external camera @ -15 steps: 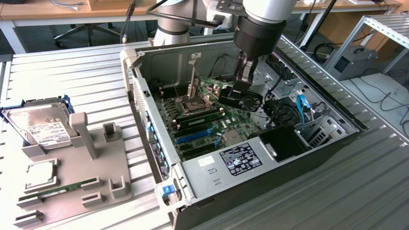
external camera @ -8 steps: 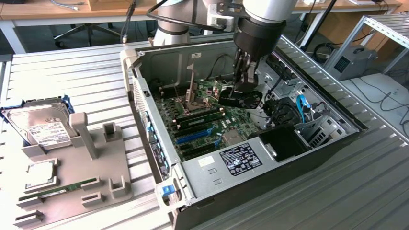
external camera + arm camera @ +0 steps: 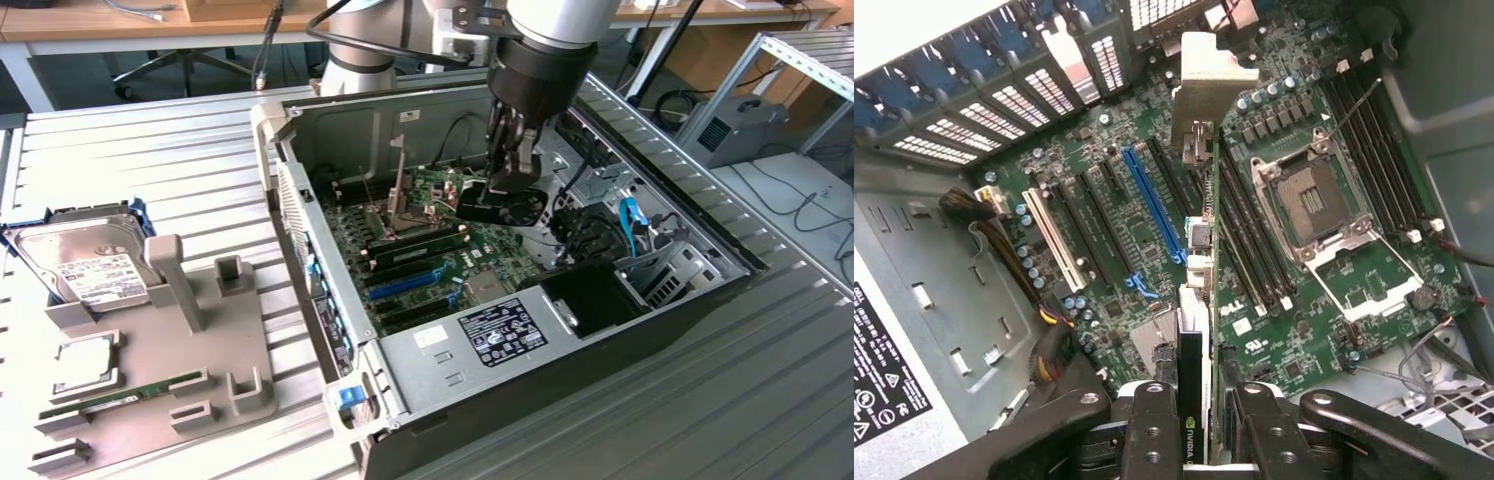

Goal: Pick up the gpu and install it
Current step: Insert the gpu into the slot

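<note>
Plainly, the gripper (image 3: 1202,425) is clamped partway closed on the gpu (image 3: 1196,250), held edge-on above the motherboard (image 3: 1104,235), with NVIDIA lettering on its edge.

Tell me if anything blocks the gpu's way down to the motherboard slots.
Nothing visible does. The gpu hangs edge-on in the jaws above the motherboard, and the slots beneath, the blue slot among them, lie bare. The cable bundle sits off to one side of the slots.
</note>
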Robot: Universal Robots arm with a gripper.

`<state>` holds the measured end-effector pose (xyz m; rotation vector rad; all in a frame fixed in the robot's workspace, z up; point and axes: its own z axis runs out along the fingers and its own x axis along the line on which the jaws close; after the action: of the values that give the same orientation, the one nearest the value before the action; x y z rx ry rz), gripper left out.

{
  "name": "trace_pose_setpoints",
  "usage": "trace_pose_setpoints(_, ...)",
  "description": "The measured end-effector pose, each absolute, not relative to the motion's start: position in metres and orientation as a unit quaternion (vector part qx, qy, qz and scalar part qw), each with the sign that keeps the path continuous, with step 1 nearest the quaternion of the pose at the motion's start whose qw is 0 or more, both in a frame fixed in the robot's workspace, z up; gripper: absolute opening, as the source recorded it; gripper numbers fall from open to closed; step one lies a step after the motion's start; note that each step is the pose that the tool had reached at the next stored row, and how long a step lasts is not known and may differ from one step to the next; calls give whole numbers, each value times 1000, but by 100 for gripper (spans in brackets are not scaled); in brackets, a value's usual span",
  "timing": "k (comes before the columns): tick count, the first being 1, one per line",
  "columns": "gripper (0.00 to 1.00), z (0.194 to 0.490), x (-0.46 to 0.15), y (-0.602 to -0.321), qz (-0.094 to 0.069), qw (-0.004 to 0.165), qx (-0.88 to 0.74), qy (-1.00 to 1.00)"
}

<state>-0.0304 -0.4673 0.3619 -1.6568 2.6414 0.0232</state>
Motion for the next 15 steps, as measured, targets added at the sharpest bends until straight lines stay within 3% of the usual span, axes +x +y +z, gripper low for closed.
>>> trace_pose_setpoints(15, 26, 362, -30, -467, 8, 12, -550, 835)
